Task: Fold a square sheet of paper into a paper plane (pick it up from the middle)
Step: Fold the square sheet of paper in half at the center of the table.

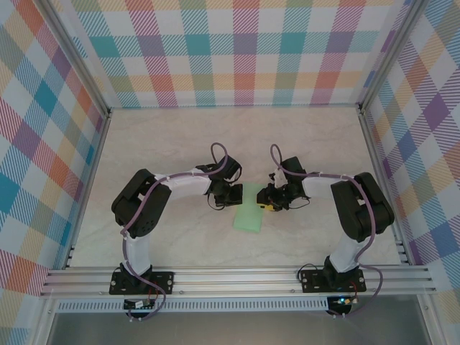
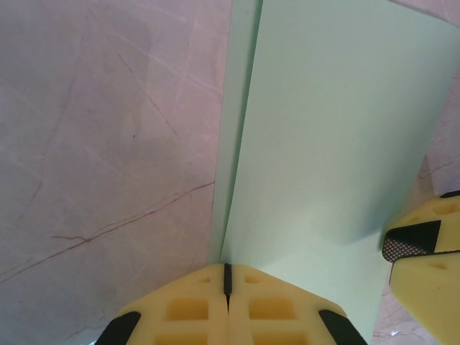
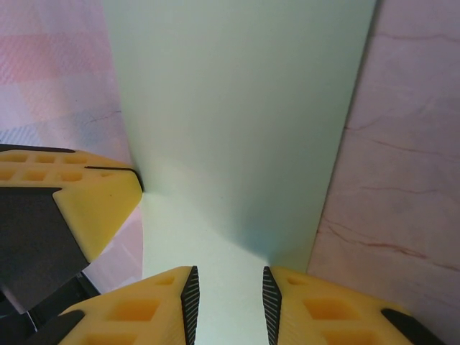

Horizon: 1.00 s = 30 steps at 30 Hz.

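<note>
Between the two wrists in the top view, the paper plane (image 1: 249, 215) lies on the table (image 1: 180, 136) as a narrow mint strip. The left gripper (image 1: 228, 195) is at its 10 o'clock and the right gripper (image 1: 273, 200) at its 2 o'clock.

From the left wrist, its yellow fingers (image 2: 194, 309) at 6 o'clock are pressed together on the paper's near edge. A flap extends from them toward 12 o'clock.

From the right wrist, its fingers (image 3: 151, 309) at 6 o'clock stand apart. Paper shows in the gap, apparently ungripped.

A lengthwise fold seems to be in hand. The next move probably calls for pressing the crease flat.
</note>
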{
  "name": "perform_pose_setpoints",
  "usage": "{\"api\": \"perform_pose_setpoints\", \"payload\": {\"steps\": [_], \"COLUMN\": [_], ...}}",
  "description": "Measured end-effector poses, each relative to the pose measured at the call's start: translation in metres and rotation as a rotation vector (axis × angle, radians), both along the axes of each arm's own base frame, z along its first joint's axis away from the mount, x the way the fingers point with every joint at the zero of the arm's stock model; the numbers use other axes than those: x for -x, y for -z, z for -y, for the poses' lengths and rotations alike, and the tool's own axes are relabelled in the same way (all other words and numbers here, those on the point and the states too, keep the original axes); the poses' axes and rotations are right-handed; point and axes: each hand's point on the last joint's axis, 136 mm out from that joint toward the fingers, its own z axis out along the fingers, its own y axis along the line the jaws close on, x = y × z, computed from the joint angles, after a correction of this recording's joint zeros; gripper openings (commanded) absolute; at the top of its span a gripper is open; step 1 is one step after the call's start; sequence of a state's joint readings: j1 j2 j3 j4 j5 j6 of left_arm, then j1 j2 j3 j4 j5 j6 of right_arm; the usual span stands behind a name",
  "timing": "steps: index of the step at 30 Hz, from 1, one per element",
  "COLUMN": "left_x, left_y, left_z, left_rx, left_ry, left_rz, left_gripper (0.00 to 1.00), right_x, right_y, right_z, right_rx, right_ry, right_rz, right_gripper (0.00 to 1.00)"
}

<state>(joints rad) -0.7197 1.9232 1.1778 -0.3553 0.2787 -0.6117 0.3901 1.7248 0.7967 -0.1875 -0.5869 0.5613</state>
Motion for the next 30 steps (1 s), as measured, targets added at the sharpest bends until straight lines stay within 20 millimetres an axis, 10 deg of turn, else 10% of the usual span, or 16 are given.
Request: {"api": "perform_pose_setpoints", "payload": {"steps": [30], "left_x": [0.0], "left_y": [0.0], "left_z": [0.0], "left_rx": [0.004], "left_ry": [0.0], "left_rz": [0.004], "left_gripper": [0.0], "right_x": [0.04], "right_y": [-0.022], "right_z": [-0.015], "right_rx": [-0.019], "right_ry": [-0.047], "right_rz": [0.022], "right_gripper": [0.32]}}
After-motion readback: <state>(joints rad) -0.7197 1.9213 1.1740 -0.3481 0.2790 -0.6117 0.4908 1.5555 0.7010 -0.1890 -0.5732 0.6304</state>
